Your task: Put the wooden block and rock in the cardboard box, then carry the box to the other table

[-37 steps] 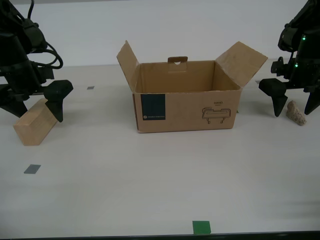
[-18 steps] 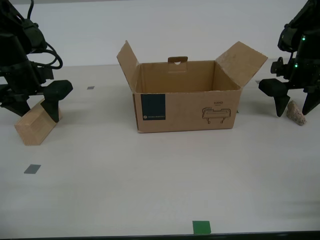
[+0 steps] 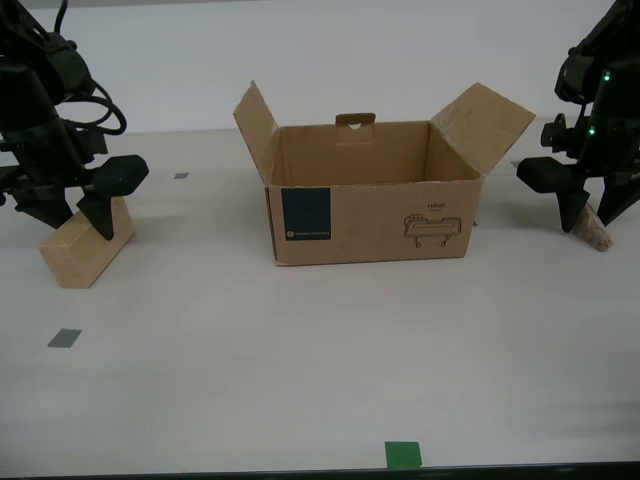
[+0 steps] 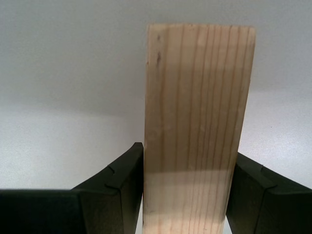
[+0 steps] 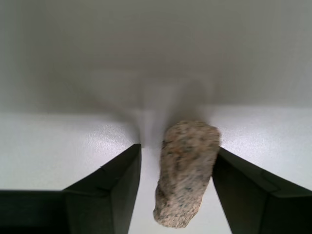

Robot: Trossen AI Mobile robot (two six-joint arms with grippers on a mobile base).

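On the front face of the cardboard box [image 3: 372,190] we see a dark blue square label [image 3: 306,214] carrying a line of small pale print, too small for us to read. Beside it we find a line drawing [image 3: 434,227] with a short word printed above it, likewise too small to make out. We read no other text.

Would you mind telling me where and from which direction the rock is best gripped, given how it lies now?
Grip the rock across its narrow width, on its two long flanks, coming down from above. It lies lengthwise between the fingers of my first gripper, which already straddle it; one flank sits near a finger, with a gap on the other side. Its rough, irregular faces may slip, so closing near mid-length seems safest.
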